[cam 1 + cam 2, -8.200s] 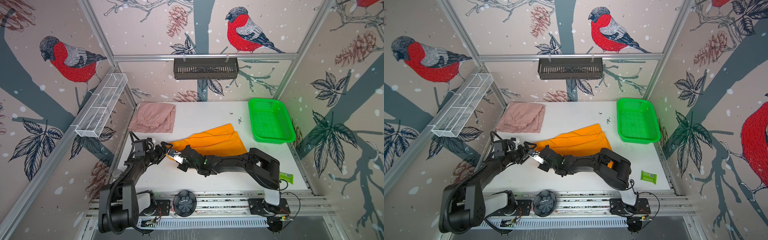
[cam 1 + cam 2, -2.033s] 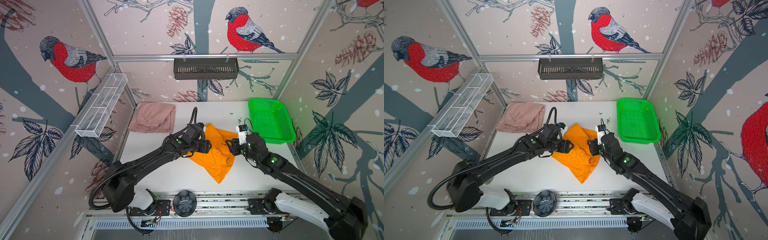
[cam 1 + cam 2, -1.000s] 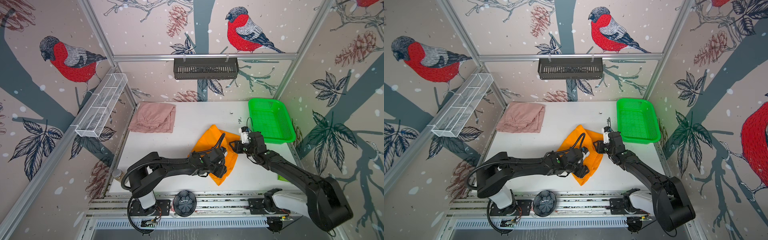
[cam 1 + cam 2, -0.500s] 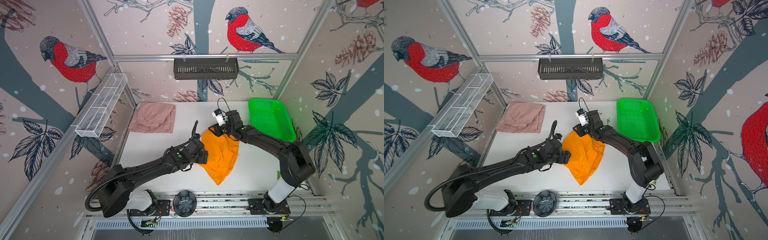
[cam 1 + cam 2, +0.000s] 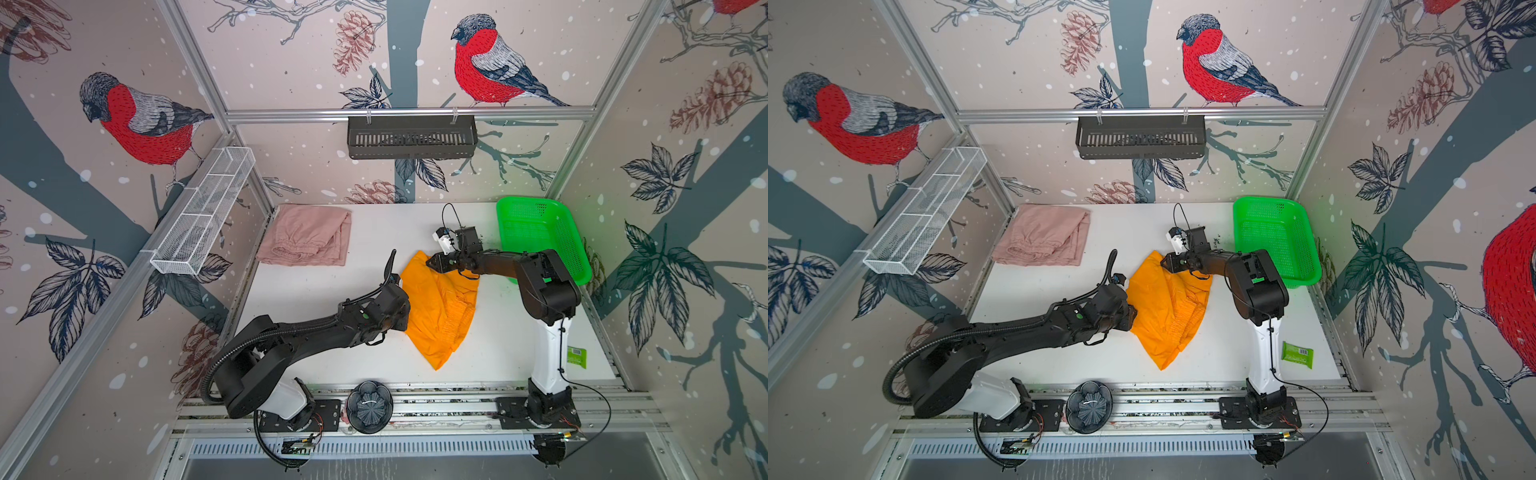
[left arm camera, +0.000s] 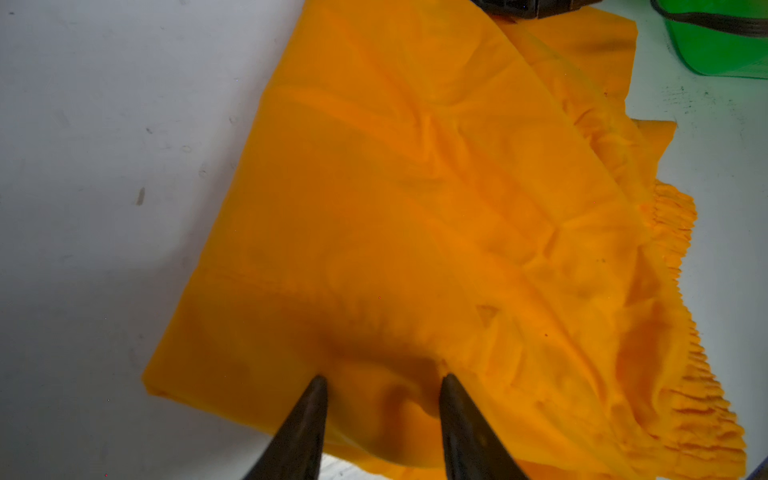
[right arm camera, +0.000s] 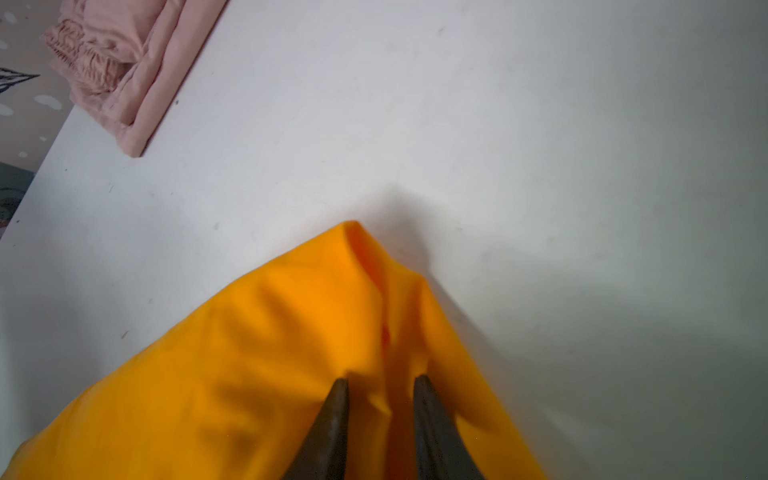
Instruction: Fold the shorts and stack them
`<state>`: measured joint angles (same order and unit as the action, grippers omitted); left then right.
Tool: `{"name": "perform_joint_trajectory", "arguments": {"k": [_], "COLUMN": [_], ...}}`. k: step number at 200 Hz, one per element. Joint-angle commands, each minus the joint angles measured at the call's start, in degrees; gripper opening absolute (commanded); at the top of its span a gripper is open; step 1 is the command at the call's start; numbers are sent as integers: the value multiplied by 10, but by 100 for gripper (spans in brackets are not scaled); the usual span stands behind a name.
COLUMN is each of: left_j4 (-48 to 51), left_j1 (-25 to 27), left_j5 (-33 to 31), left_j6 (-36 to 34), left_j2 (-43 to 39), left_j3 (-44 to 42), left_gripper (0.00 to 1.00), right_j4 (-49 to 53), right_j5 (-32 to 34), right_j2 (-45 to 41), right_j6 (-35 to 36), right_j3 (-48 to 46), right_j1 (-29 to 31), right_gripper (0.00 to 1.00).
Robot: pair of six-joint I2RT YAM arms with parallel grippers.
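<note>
white tabletop (image 5: 316, 286) inside a booth papered with red-breasted birds carries everything. at its far left corner lie the dusty pink cloth shorts (image 5: 305, 241), folded flat, with the gathered waistband toward the near side.

next comes the left gripper (image 6: 382, 382), set on the left edge of the bright orange cloth shorts (image 5: 440, 307). its jaws stand partly apart, and a hump of orange cloth rises between them. whether they have pinched it tight i cannot tell.

the orange shorts lie mid-table, rumpled and half folded, between the two claws. their long axis runs from the far corner down to a point near the front rail, and the gathered waistband shows along the right side.

the right gripper (image 7: 380, 380) is slightly open over a ridge of cloth at that far corner, which tents up off the table. beyond it sits the green plastic mesh basket (image 5: 536, 237), just beside the right arm.

the pink shorts lie up and left of the orange ones, well apart, and the left arm is nearer to them. so any carry to stack looks likely to run leftward across bare table.
</note>
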<state>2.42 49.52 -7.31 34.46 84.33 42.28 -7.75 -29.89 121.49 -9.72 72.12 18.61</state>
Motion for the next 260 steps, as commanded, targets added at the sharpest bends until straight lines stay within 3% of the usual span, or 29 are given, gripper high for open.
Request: {"name": "perform_joint_trajectory", "arguments": {"k": [1, 22, 50, 91, 119, 144, 149, 152, 155, 206, 260], "left_j4": [-1, 18, 61, 104, 90, 89, 91, 92, 93, 115, 135], "left_j1": [-13, -43, -76, -111, -121, -132, -134, -135, -137, -153, -174], "left_j5": [-13, -8, 8, 45, 64, 70, 69, 69, 69, 49, 39], "left_j6": [1, -2, -29, -5, 7, 11, 12, 12, 13, 24, 24], "left_j2": [-1, -10, -14, -32, -57, -79, -83, -87, -89, -150, -188], "left_j3": [19, 30, 60, 65, 36, 14, 11, 9, 8, -18, -36], "left_gripper": [46, 47, 57, 96, 97, 97, 97, 97, 97, 97, 97], "right_j4": [-48, -50, -46, 40, 140, 202, 211, 212, 214, 258, 256], "right_j5": [29, 68, 62, 36, 54, 24, 20, 22, 26, 61, 65], "right_j2": [1, -10, -52, -135, -134, -81, -70, -63, -57, 26, 66], "right_j6": [-59, -78, -72, 2, 70, 121, 131, 134, 136, 174, 169], "right_j3": [-9, -8, -16, -29, 5, 60, 71, 76, 81, 164, 176], "right_j1": [-22, -38, -52, -36, -1, 15, 18, 20, 22, 42, 47], "right_gripper": [29, 29, 37, 61, 72, 75, 81, 95, 100, 100, 100]}}
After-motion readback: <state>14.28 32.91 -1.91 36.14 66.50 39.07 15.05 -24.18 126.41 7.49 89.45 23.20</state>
